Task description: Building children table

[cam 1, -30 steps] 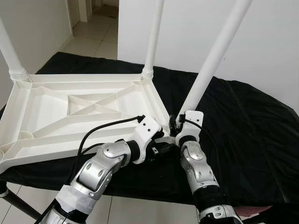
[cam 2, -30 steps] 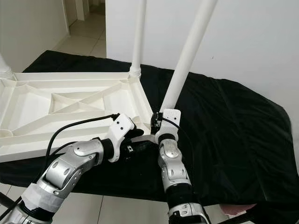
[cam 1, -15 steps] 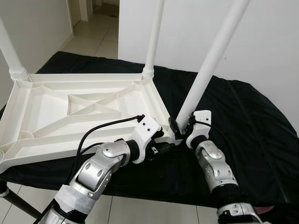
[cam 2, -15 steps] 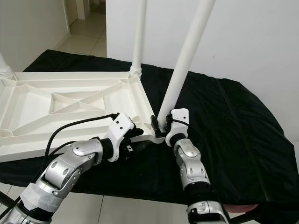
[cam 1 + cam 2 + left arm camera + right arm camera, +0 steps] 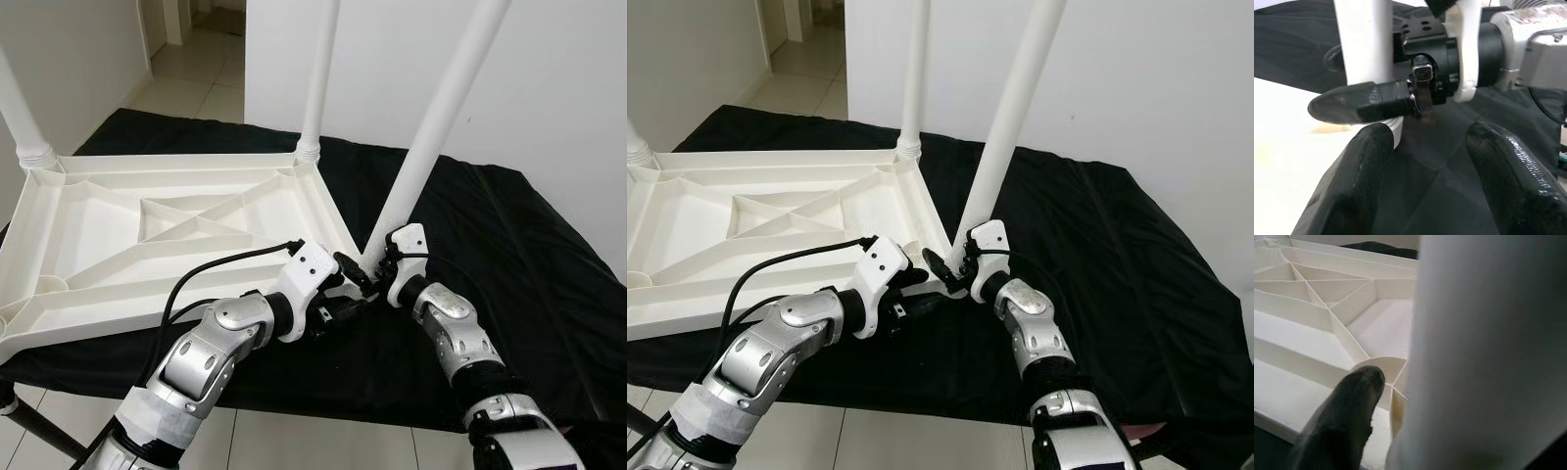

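Fingers of the right gripper are open around the base of a white table leg, which is leaning away from the robot and to its right as it rises from the near right corner of the upturned tabletop. In the right wrist view, one black finger is lying against the ribbed underside of the tabletop right beside the leg, which is looming large and blurred. The left gripper is hovering just beside that same corner, below the tabletop's edge; in the left wrist view its two fingers are standing apart and gripping nothing, with the right gripper's finger and the leg's foot directly ahead of them.

The white plastic tabletop is lying upside down, its cross-braced ribs facing up, on a black cloth that is covering the worktop. Another leg is standing upright in the far right corner socket, and a third leg is standing in the far left corner. Pale floor tiles are showing beyond the cloth, and a white wall is rising behind the worktop.
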